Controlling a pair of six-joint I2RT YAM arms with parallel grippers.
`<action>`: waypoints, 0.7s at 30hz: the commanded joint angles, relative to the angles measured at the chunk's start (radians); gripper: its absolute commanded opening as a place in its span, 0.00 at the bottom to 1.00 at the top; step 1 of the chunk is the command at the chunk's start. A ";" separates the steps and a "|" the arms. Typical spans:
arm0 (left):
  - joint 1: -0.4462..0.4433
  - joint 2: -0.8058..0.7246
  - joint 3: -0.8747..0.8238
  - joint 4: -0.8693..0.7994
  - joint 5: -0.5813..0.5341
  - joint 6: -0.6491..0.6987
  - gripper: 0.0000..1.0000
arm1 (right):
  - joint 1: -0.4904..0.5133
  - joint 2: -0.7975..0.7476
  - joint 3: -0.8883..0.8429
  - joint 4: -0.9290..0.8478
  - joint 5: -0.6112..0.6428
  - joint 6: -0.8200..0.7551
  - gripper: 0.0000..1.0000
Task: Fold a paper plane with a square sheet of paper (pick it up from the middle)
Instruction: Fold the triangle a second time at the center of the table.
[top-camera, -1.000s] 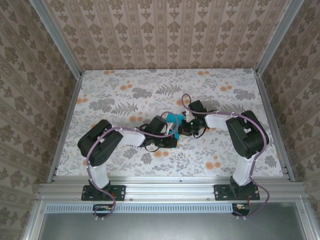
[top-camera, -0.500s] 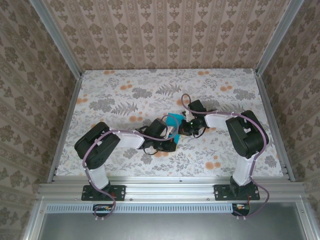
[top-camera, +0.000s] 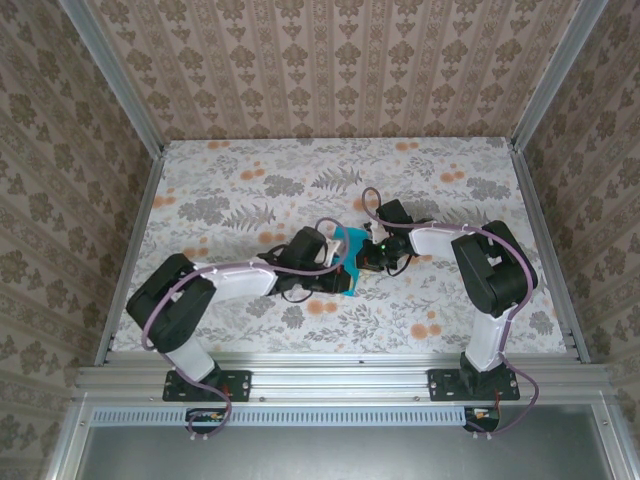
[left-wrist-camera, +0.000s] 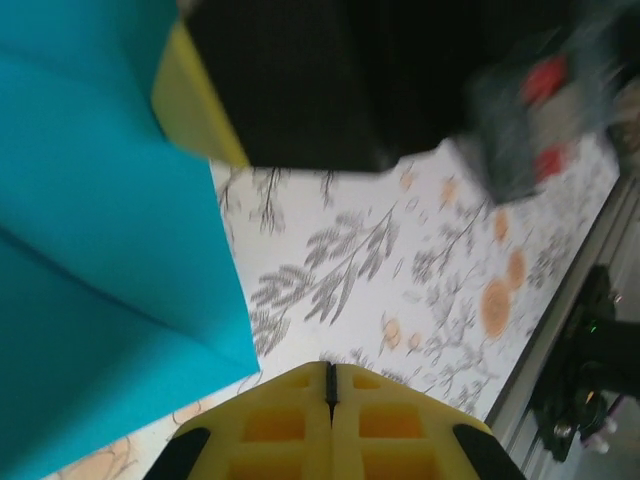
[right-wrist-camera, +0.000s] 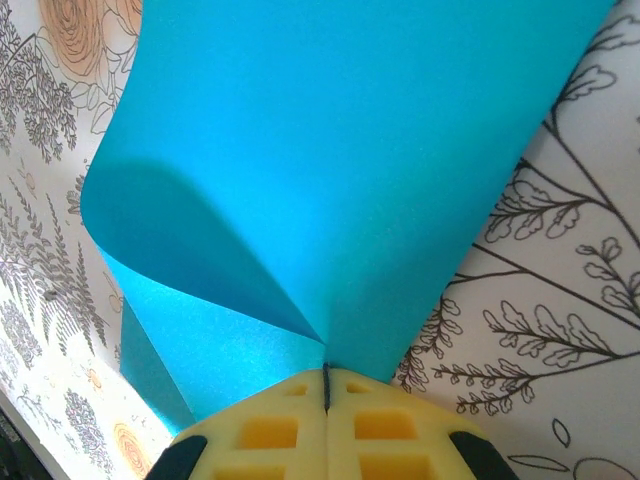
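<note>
The teal square sheet of paper (top-camera: 350, 244) is creased and curled and stands up off the table's middle. Whether it forms the paper plane, I cannot tell. My right gripper (right-wrist-camera: 326, 374) is shut on the bottom of the paper (right-wrist-camera: 330, 150), where a fold runs into its yellow fingertips; from above it (top-camera: 364, 258) sits just right of the sheet. My left gripper (left-wrist-camera: 328, 376) is shut with nothing between its pads. The paper's corner (left-wrist-camera: 100, 250) hangs just left of it, apart. From above, the left gripper (top-camera: 340, 278) lies low beside the sheet's near edge.
The floral tablecloth (top-camera: 250, 190) covers the table, ringed by an aluminium frame (top-camera: 340, 375) and patterned walls. The right gripper's black body and a yellow finger (left-wrist-camera: 200, 110) loom close ahead in the left wrist view. Bare cloth lies to the right.
My left arm has risen a little, its shoulder link swinging left and its wrist shifting left and farther back. The right gripper and the paper have stayed put.
</note>
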 joint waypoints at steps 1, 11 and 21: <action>0.033 0.008 0.036 0.018 -0.025 -0.005 0.00 | 0.002 0.037 -0.031 -0.101 0.133 -0.020 0.05; 0.064 0.173 0.131 0.018 0.018 0.032 0.00 | 0.007 0.035 -0.025 -0.090 0.126 -0.014 0.05; 0.090 0.262 0.169 -0.040 0.009 0.075 0.00 | 0.007 0.037 -0.024 -0.095 0.128 -0.016 0.05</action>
